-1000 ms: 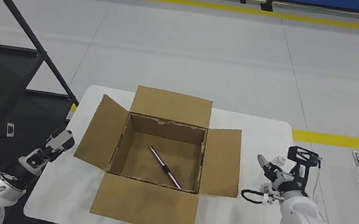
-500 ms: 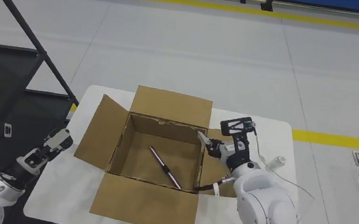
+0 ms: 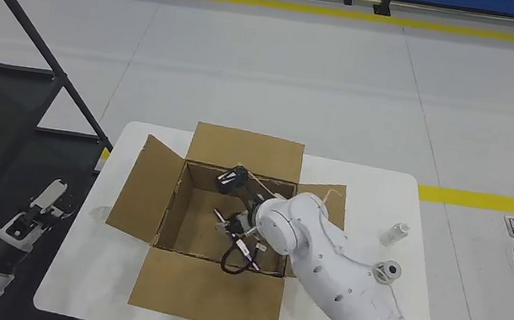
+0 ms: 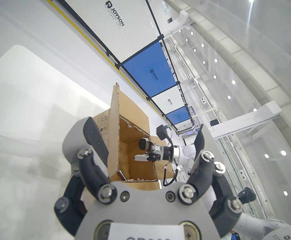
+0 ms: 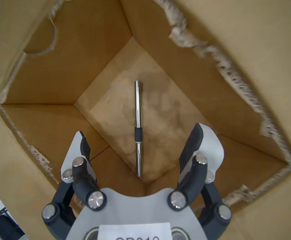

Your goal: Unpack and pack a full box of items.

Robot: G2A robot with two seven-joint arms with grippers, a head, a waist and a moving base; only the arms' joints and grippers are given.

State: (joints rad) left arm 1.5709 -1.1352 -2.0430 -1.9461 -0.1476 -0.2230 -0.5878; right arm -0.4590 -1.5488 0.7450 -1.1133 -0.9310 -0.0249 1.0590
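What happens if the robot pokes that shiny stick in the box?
The shiny stick looks round and smooth, so it would probably roll or slip. It seems stiff metal, unlikely to bend. The box walls should stop it.

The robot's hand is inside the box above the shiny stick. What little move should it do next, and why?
Probably lower the right hand straight down, then close it on the metal rod. The hand is open and hovers above the rod, which lies flat on the floor of the box, centred under the hand.
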